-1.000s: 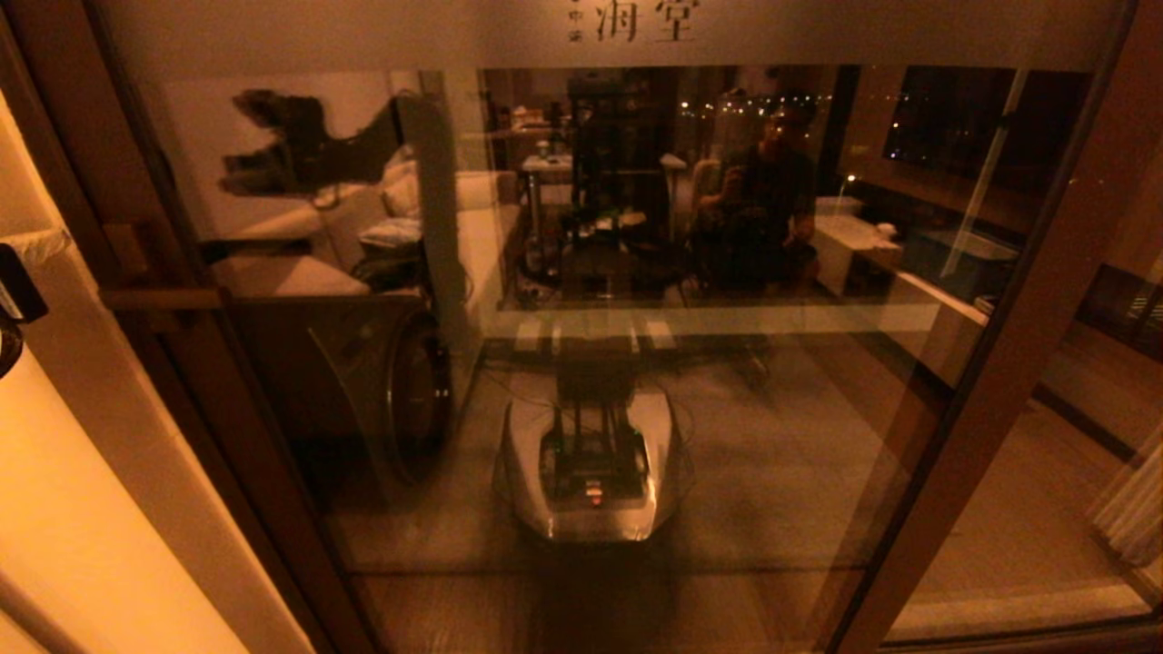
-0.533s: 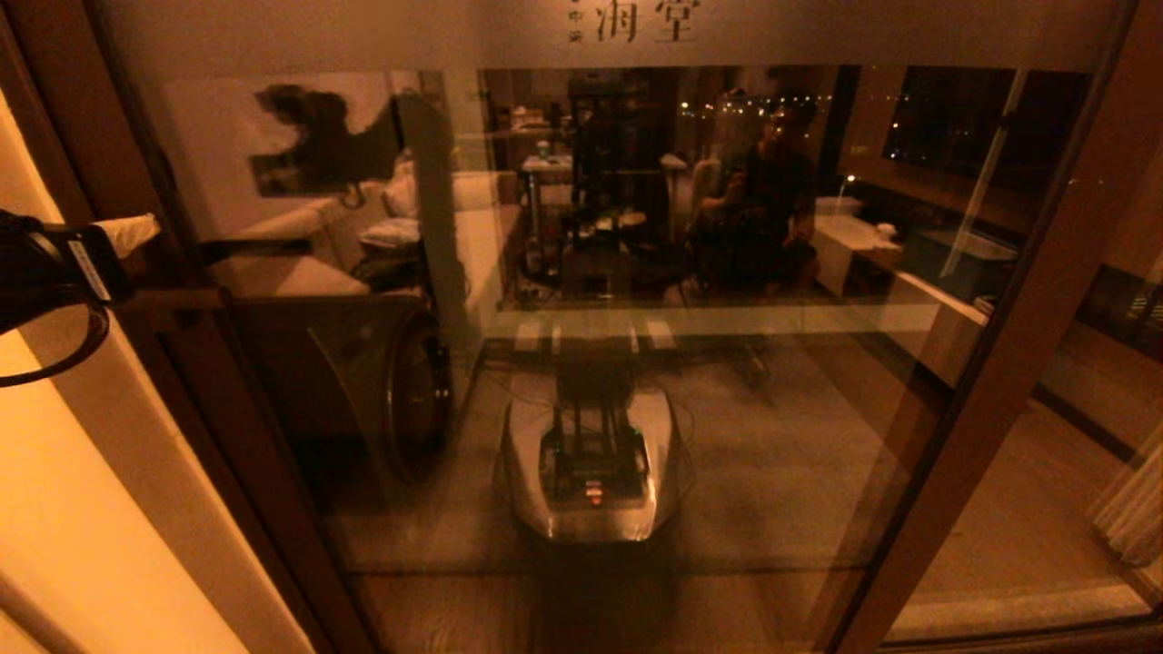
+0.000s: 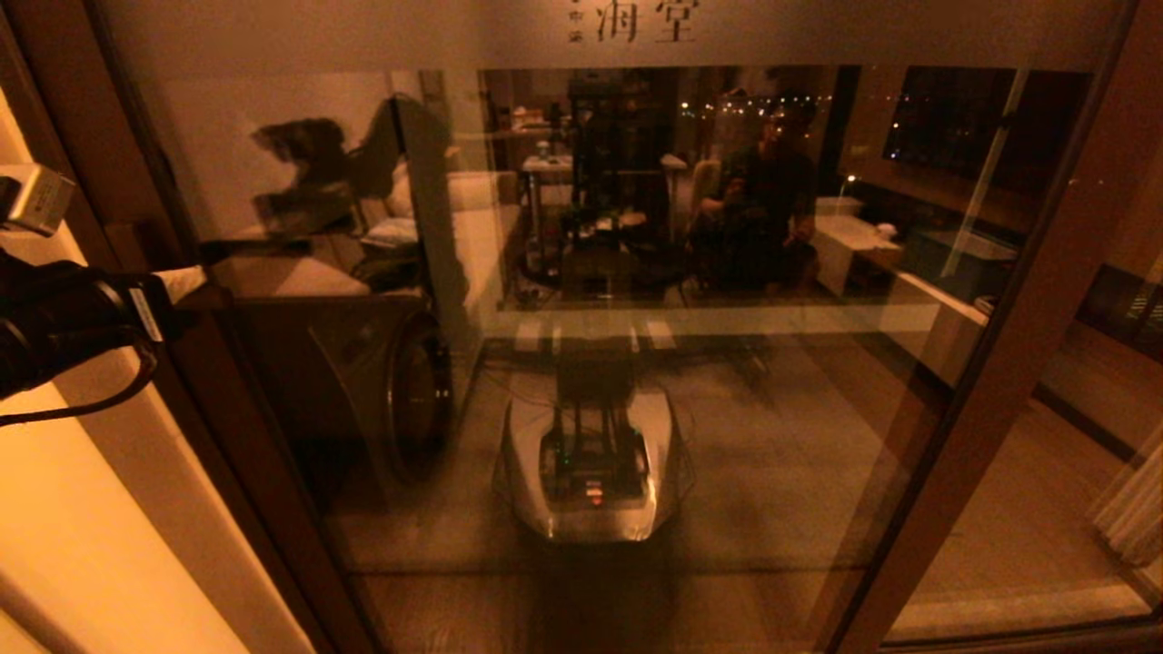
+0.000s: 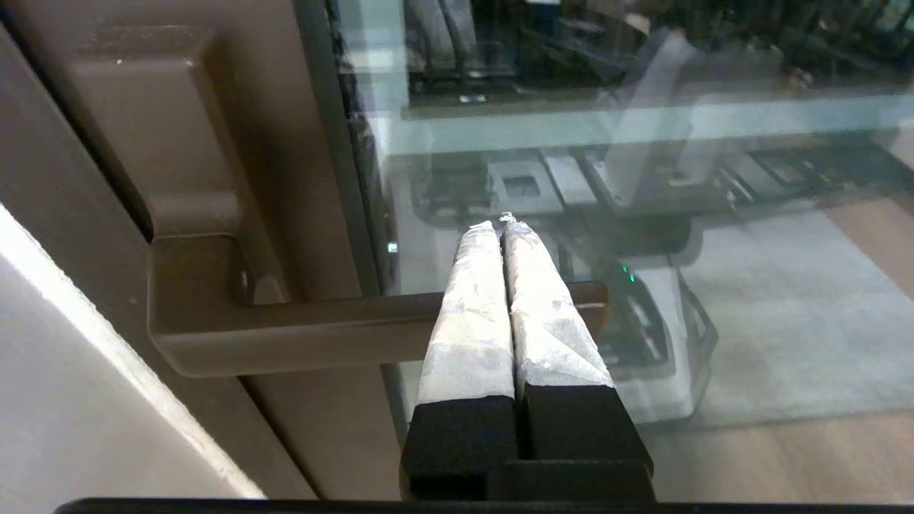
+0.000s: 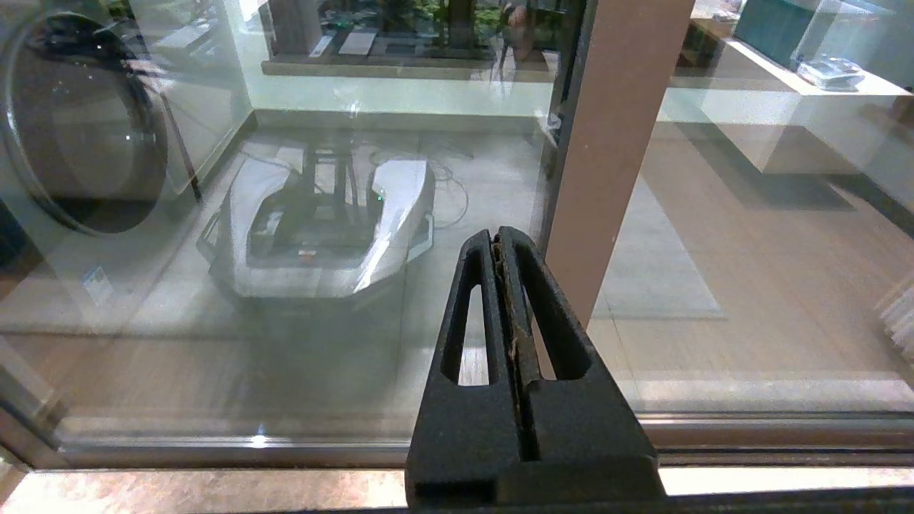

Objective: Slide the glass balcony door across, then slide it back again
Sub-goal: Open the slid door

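Observation:
The glass balcony door (image 3: 772,409) fills the head view, with a dark brown frame (image 3: 227,391) and a frosted top band with Chinese characters (image 3: 636,23). My left gripper (image 3: 195,277) reaches in from the left at handle height and hides the handle there. In the left wrist view that gripper (image 4: 500,227) is shut, and its white-wrapped fingers (image 4: 471,321) cross the brown bar handle (image 4: 321,325) near its free end, tips close to the glass. I cannot tell whether they touch the bar. My right gripper (image 5: 498,239) is shut and empty, low before the glass.
A pale wall (image 3: 82,509) borders the door frame on the left. The door's right frame post (image 3: 999,363) slants up at the right, with a curtain (image 3: 1136,509) beyond it. The floor track (image 5: 214,450) runs along the bottom. A washing machine drum (image 3: 409,391) shows behind the glass.
My left arm has come in from the left edge, moving right and then down, so its shut fingers now sit at the handle. The door has not moved.

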Controlling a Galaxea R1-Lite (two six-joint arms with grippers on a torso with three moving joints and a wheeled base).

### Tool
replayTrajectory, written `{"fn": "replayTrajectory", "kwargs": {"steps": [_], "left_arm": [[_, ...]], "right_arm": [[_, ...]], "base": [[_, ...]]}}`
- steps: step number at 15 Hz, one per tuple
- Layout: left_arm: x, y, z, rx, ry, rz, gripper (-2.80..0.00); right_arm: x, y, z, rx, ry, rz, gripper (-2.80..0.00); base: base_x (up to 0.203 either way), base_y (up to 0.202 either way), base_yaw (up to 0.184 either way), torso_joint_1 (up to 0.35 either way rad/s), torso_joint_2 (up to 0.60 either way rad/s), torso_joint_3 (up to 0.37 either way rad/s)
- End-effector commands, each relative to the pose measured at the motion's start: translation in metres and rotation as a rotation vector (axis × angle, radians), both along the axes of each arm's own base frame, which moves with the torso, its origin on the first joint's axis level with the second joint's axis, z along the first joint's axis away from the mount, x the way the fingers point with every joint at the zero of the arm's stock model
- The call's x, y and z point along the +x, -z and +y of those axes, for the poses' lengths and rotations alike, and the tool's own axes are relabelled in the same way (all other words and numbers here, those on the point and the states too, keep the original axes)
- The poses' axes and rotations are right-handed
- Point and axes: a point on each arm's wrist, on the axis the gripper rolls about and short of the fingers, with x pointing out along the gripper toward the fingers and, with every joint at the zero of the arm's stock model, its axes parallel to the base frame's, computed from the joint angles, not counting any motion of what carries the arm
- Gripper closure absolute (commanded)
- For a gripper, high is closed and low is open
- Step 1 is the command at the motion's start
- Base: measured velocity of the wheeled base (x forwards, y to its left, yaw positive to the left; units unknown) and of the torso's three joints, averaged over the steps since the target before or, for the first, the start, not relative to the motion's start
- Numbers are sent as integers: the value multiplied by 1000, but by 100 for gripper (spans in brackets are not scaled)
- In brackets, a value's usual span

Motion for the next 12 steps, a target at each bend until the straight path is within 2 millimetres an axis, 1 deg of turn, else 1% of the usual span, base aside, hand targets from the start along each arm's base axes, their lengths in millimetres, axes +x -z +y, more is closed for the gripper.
{"fn": "replayTrajectory", "kwargs": {"steps": [1, 6, 12], "left_arm": [[4, 11, 1, -7, 1, 36, 0], [12, 34, 4, -3, -34, 39, 0], [9, 46, 3, 6, -35, 66, 0]], "right_arm": [[0, 0, 0, -1, -1, 2, 0], [0, 0, 0, -1, 0, 2, 0], [0, 0, 0, -1, -1, 2, 0]], "base": [[0, 0, 0, 0, 0, 0], [0, 0, 0, 0, 0, 0], [0, 0, 0, 0, 0, 0]]}}
